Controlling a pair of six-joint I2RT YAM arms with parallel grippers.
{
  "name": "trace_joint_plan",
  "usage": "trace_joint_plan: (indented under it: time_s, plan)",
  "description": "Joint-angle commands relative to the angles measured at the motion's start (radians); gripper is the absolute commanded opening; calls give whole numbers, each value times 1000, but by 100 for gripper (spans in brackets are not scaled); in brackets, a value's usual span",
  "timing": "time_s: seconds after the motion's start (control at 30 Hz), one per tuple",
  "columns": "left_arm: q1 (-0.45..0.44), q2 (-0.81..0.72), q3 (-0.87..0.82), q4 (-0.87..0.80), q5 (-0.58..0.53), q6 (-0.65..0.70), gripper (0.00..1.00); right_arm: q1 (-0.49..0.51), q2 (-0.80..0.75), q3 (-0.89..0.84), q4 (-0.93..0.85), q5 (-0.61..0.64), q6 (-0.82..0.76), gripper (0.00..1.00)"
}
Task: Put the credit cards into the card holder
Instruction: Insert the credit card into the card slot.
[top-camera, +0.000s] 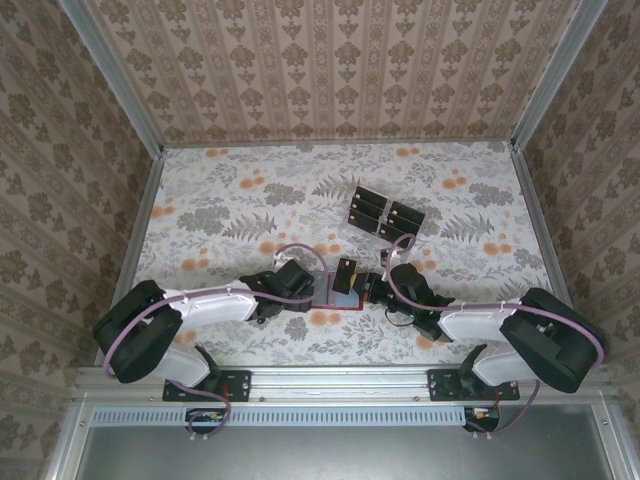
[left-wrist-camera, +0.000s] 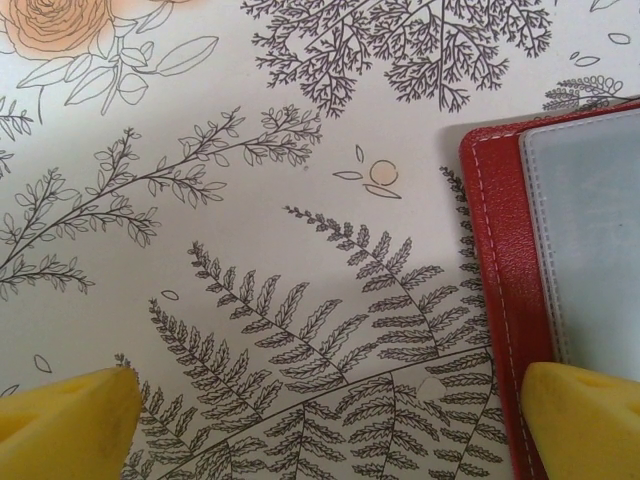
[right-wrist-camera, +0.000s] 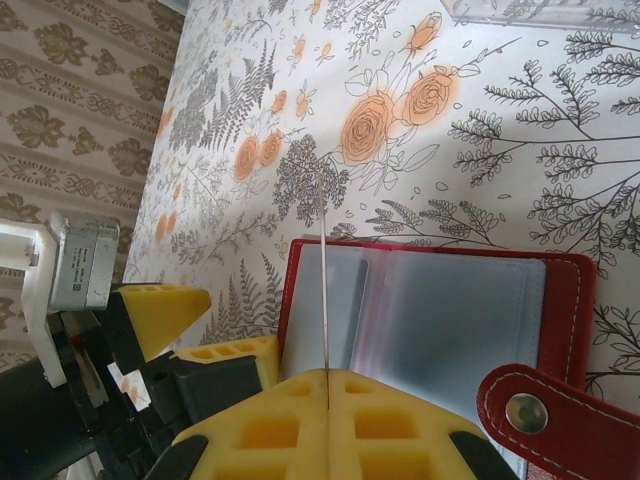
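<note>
The card holder (top-camera: 338, 294) is a red wallet lying open on the table between the two grippers, its clear inner pockets (right-wrist-camera: 440, 320) facing up and its snap tab (right-wrist-camera: 545, 418) folded out. My right gripper (top-camera: 368, 284) is shut on one black credit card (top-camera: 346, 268). In the right wrist view that card (right-wrist-camera: 324, 290) appears edge-on, standing over the wallet's left pocket, pinched at my right gripper (right-wrist-camera: 328, 378). My left gripper (left-wrist-camera: 325, 430) is open, one finger (left-wrist-camera: 585, 420) resting at the wallet's red edge (left-wrist-camera: 495, 250). More black cards (top-camera: 385, 213) lie farther back.
The spare cards sit in a clear divided tray (top-camera: 400, 228) behind the wallet; its corner (right-wrist-camera: 540, 10) shows at the top of the right wrist view. Patterned walls enclose the floral table (top-camera: 220, 210) on three sides. The left gripper's fingers (right-wrist-camera: 160, 305) stand just left of the wallet.
</note>
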Motion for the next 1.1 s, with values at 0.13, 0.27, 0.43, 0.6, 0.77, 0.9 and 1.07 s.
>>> trace_joint_plan:
  time_s: [0.13,0.27,0.43,0.6,0.77,0.9,1.07]
  plan:
    - [-8,10,0,-39,-29,-21,100,10,36,-21,91,15,24,0]
    - [-10,9,-2,-40,-30,-22,100,12,72,-28,111,17,31,0]
    - [-11,6,-5,-40,-32,-25,100,15,88,-35,131,22,41,0]
    - [-11,9,-6,-37,-32,-26,100,18,110,-39,153,17,52,0]
    - [-14,9,-6,-36,-32,-26,100,21,143,-36,189,7,65,0]
    - [-14,8,-8,-37,-32,-28,100,24,173,-39,219,1,78,0]
    - [-13,8,-11,-36,-32,-30,100,29,198,-45,246,-4,90,0]
